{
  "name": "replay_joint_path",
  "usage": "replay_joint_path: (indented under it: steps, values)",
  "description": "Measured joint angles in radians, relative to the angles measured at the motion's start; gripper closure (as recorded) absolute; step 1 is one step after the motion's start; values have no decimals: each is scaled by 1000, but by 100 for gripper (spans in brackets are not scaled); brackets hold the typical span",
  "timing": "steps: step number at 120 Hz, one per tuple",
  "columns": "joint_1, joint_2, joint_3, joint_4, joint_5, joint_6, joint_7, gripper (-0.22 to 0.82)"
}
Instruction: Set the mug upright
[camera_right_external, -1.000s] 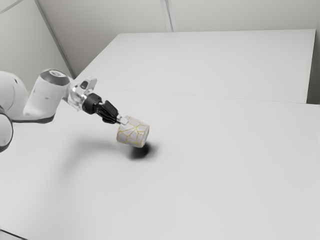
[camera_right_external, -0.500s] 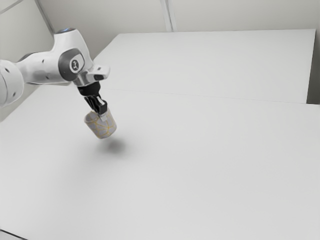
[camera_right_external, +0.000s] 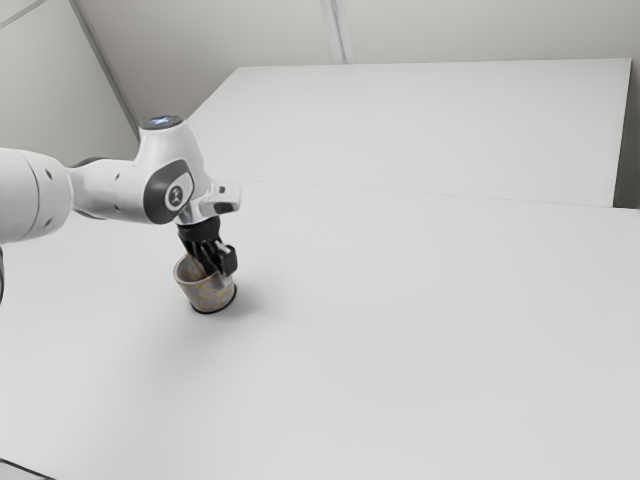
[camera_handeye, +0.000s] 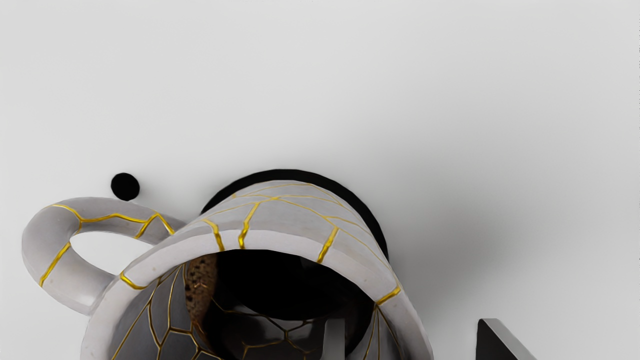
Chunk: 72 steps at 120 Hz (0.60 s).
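From the exterior view's left my arm (camera_right_external: 120, 190) reaches in to the mug (camera_right_external: 208, 293), which sits bottom down on the white tabletop (camera_right_external: 400, 350), its long axis going mostly up and down, with its round mouth facing up and looking tipped a bit to that view's left. The handle (camera_handeye: 47, 242) sticks out on the side away from my fingers, near a small black dot (camera_handeye: 125, 186). My end effector (camera_right_external: 216, 272) is let go and spread, one finger (camera_handeye: 334, 342) inside the mouth and the other (camera_handeye: 495, 342) outside, with a gap beside the wall.
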Motion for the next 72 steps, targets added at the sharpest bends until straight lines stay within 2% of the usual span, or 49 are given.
replay_joint_path:
  steps: [15,28,52,72]
  values:
    - [-5,-19,-1,14,-2,4,-27,21]
    - [-6,-30,-1,126,-13,-64,-45,13]
    - [-14,-31,-1,403,-41,-264,-73,5]
    - [-19,-35,2,558,-65,-413,-91,2]
